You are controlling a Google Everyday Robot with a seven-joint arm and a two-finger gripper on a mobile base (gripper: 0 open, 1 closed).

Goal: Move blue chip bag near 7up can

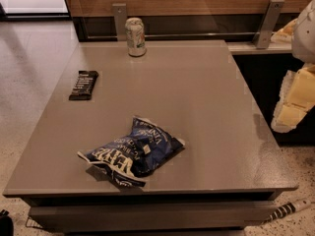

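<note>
The blue chip bag point(132, 153) lies crumpled on the grey table point(197, 97), near its front edge and left of centre. The 7up can point(135, 37) stands upright at the table's far edge, left of centre, well apart from the bag. My gripper point(291, 107) hangs at the right edge of the view, beyond the table's right side and off its surface, far from both the bag and the can. It holds nothing that I can see.
A flat black bar with white print point(83, 84) lies near the table's left edge. A wooden wall panel with two metal brackets point(119, 14) runs behind the table. A striped stick point(290, 209) lies on the floor at the lower right.
</note>
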